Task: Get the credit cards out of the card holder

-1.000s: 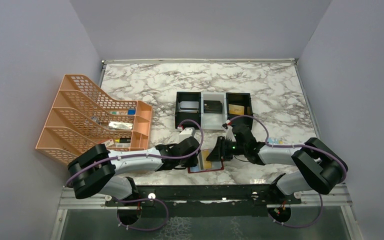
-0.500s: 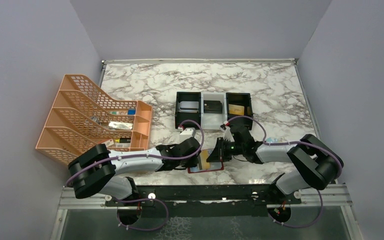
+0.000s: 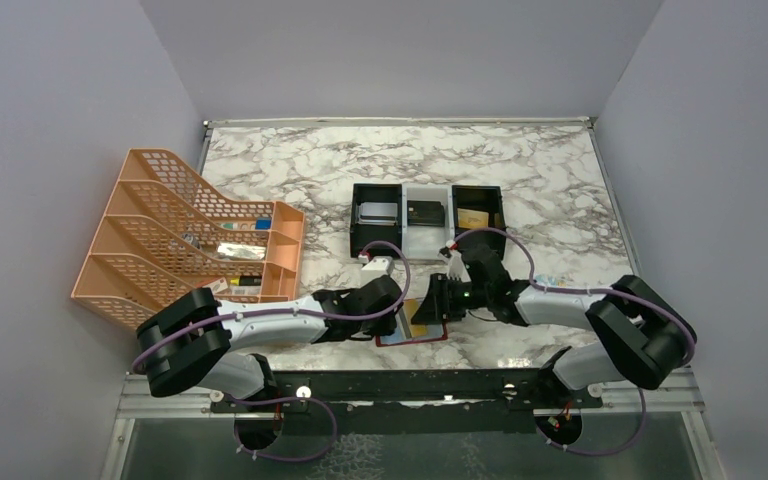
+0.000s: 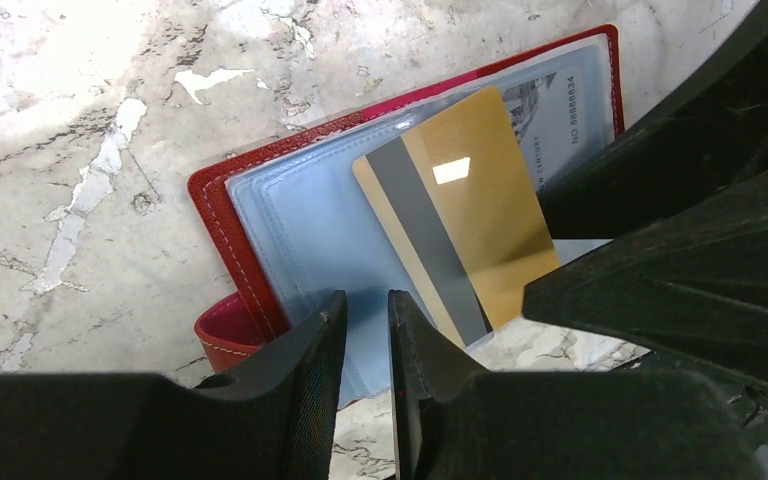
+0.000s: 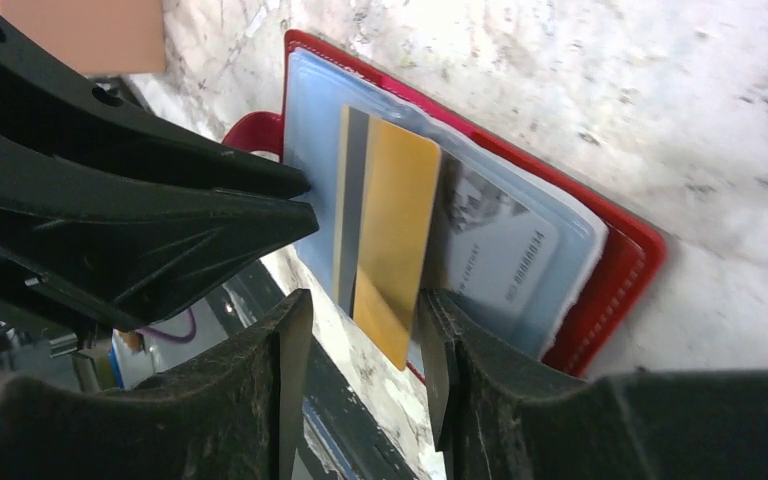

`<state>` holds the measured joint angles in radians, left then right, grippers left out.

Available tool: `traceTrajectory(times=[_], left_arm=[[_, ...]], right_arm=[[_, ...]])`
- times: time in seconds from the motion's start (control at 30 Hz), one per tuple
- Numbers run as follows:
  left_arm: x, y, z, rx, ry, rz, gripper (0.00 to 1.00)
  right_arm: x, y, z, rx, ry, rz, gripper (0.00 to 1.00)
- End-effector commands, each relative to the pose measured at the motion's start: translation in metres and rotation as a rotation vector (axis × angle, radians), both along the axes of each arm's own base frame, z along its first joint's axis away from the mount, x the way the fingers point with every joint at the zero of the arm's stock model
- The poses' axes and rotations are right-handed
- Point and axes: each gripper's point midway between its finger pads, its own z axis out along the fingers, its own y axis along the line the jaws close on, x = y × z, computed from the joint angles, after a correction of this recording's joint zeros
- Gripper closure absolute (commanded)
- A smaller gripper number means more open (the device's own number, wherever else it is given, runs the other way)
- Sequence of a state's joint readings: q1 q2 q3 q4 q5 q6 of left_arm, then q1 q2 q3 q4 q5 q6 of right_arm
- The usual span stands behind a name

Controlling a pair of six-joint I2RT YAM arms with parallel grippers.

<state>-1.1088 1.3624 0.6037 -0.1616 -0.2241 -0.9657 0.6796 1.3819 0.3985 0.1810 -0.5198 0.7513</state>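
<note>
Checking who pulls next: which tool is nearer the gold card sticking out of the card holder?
Right. The right tool straddles the free end of the gold card, fingers either side. The left tool is over the blue panel of the card holder just beside the card.

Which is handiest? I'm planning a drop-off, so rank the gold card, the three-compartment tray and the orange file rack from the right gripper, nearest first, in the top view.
From the right gripper:
1. gold card, right at its fingertips, near the table's front edge.
2. three-compartment tray, just beyond it, toward the back.
3. orange file rack, far off on the left side.
</note>
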Motion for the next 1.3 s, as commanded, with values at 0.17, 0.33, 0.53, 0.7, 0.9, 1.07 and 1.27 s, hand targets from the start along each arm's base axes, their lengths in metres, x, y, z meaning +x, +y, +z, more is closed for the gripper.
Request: traceTrajectory(times=[0.17,0.33,0.53,0.7,0.9,1.07,1.27], left_arm=[[-0.016,0.012,-0.017,0.093,0.061,-0.043,0.75],[-0.017,0.012,-0.018,0.098,0.064,-0.047,0.75],[-0.016,0.013,-0.018,0.102,0.059,-0.047,0.76],[-0.016,0.014,-0.019,0.104,0.058,-0.041,0.76],[-0.017,0.014,-0.018,0.096,0.061,-0.044,0.77],[-0.017,0.019,-0.016,0.100,0.056,-0.027,0.77],[-0.017,0.019,-0.018,0.112,0.062,-0.023,0.77]], right_arm=[[-0.007,0.011,-0.011,0.047,0.053,0.073,0.63],[-0.001,0.011,-0.011,0.053,0.057,0.010,0.69],[0.002,0.010,-0.016,0.069,0.092,-0.066,0.66],[0.003,0.015,-0.023,0.080,0.094,-0.041,0.66],[0.007,0.013,-0.025,0.063,0.065,-0.053,0.82],[0.013,0.003,-0.017,0.028,0.003,-0.099,0.97],[0.004,-0.004,-0.009,0.043,0.001,-0.102,0.98]])
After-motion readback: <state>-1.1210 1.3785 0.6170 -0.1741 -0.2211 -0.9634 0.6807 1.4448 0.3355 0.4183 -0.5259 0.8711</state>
